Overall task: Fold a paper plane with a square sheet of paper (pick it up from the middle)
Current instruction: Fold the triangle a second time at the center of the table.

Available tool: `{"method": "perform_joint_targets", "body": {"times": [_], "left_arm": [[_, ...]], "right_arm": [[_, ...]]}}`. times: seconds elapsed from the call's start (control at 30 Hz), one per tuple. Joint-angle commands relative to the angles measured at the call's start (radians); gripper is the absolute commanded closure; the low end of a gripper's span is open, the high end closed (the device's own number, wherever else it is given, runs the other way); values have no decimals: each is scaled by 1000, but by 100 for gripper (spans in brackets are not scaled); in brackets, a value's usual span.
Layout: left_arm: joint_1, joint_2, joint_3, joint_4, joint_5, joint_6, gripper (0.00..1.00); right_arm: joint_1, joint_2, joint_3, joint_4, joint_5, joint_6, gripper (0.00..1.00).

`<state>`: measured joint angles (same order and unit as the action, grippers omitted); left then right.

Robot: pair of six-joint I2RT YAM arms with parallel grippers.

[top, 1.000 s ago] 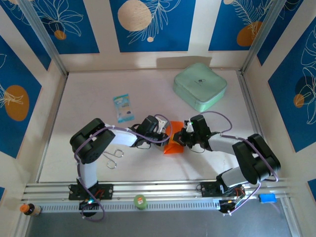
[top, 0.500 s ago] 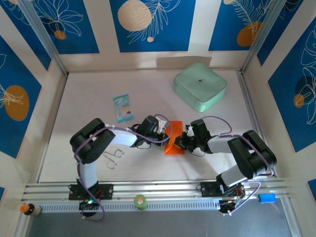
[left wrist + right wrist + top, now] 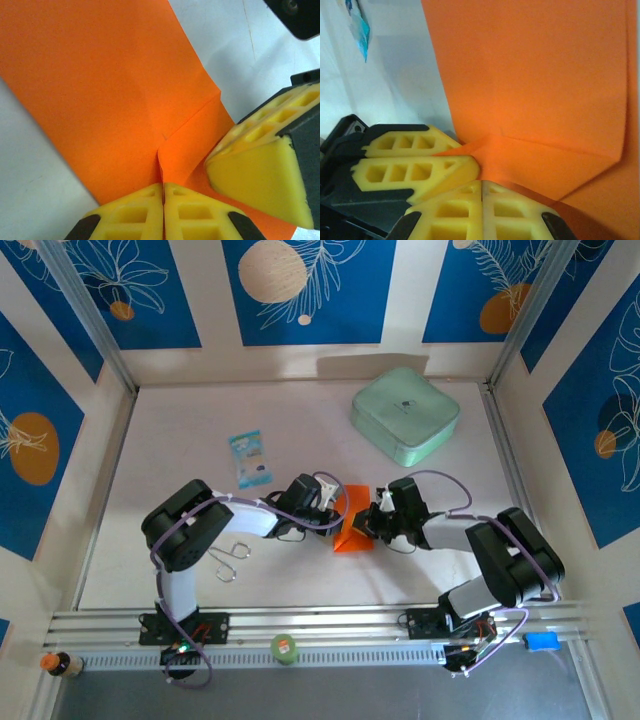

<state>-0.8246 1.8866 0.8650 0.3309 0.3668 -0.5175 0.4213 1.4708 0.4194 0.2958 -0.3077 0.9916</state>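
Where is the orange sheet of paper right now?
Top view: the orange sheet is at the table's middle, toward the near edge, pinched by the left fingers on its left while the shut, empty right fingers press on it from the right.

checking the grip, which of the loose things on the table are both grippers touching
The orange paper, creased, with the left gripper shut on it and the right gripper, shut and empty, pressing on it. The blue-and-white packet and mint-green box lie untouched farther back.

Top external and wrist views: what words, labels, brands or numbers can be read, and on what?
Nothing is readable.
On the mint-green box: a small dark mark, too small to read.
On the blue-and-white packet: print, too blurred to read.
On the orange paper: none.
On the small green round object: a mark, too small.
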Motion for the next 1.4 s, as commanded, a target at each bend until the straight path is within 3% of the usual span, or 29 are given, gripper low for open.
{"method": "perform_joint_targets", "body": {"times": [0.0,0.23,0.43,0.57,0.7,0.9,1.03,1.37], "left_arm": [[5,33,0,-56,6,5,90],[4,18,0,-55,-1,-2,87],[5,-82,11,-106,-51,-8,62],[7,-168,16,-202,-114,-16,59],[8,-218,15,-250,-76,-51,68],[5,-157,58,-223,173,-113,88],[-1,-97,97,-201,262,-144,91],[-12,14,167,-232,350,-166,90]], "right_arm": [[-5,46,15,3,-15,-15,100],[-6,98,-31,-16,18,-19,100],[-18,122,-35,5,9,-41,100],[-18,135,-31,12,4,-41,100],[-18,126,-34,5,12,-38,100],[-19,103,-37,-18,22,-42,100],[-19,102,-34,-21,22,-41,100],[-20,95,-30,-37,24,-43,100]]}}
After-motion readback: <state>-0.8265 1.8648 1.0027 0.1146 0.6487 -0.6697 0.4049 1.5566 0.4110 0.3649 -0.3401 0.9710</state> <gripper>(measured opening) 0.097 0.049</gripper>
